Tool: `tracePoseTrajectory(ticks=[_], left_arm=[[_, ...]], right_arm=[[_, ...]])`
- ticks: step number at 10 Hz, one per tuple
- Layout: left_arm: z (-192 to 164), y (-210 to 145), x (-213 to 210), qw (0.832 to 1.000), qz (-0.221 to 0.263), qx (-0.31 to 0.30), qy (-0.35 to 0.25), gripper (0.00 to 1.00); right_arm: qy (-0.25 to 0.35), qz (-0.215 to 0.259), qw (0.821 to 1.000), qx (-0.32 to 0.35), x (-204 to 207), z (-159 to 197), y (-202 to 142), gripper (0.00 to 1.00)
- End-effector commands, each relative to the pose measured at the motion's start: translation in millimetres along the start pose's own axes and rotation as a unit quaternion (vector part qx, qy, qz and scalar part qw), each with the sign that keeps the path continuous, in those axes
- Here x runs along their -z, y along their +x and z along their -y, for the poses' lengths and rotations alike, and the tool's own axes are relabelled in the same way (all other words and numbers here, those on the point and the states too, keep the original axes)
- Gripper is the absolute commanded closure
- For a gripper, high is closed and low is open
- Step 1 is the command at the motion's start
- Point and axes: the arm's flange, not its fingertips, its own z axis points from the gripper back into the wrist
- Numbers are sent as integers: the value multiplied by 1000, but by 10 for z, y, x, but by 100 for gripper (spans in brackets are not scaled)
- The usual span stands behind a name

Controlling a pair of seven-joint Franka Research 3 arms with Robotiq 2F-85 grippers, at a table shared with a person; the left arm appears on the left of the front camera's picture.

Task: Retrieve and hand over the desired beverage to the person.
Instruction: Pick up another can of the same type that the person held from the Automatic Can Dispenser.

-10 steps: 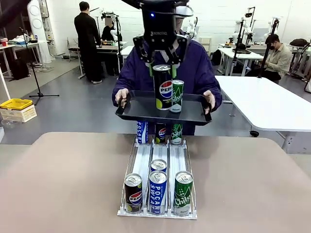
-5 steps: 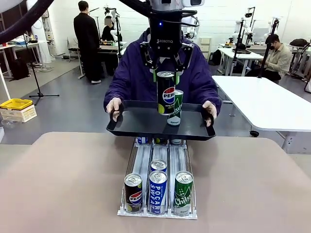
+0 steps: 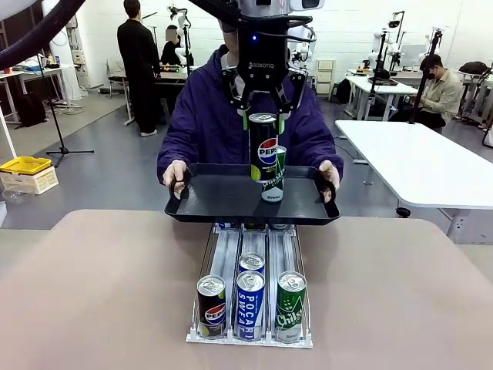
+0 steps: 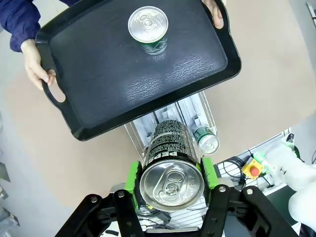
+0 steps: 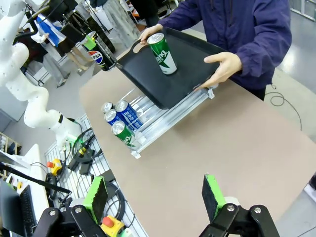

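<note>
The rounded beige desk (image 3: 108, 293) stood in a bright lab with a grey floor; at the far left a yellow bin (image 3: 25, 165) sat on a white crate, and a white side desk (image 3: 416, 166) lay at the right. Mid-desk, a clear three-lane can rack (image 3: 250, 258) held a black Pepsi can (image 3: 211, 307) at its front left, two blue Pocari Sweat cans (image 3: 250, 297) in the middle lane, and a green Chilsung can (image 3: 290, 305) at the right. Beyond it the person in a dark purple hooded jacket (image 3: 208, 116) held a black plastic tray (image 3: 208, 196) by both handles over the rack's far end, with a green can (image 3: 275, 179) standing on it. The left claw (image 3: 262, 114) hung above the tray, its green pads clamped on a black Pepsi can held aloft (image 3: 263, 148). The left wrist view looked down on that can's silver top (image 4: 171, 179), above the tray's near edge and apart from the green can's lid (image 4: 147, 23). The right wrist view showed the right claw (image 5: 155, 195) gaping wide and empty over the desk's near edge, cables and a red stop button (image 5: 109, 223) below.
</note>
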Motion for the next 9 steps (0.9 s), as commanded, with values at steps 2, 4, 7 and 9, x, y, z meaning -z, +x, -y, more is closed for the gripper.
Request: tracePoseTrajectory(ticks=[2, 4, 7, 9], left_arm=[[-1, -23, -48, 1000, 7, 1, -5, 100], [-1, -23, -48, 1000, 7, 1, -5, 100], [-224, 68, -33, 1000, -2, 26, -13, 42], [-612, 143, -74, 998, -15, 50, -33, 42]], right_arm=[[9, 15, 1000, -8, 7, 12, 15, 0], [9, 15, 1000, -8, 7, 12, 15, 0], [9, 15, 1000, -8, 7, 12, 15, 0], [9, 15, 1000, -8, 7, 12, 15, 0]])
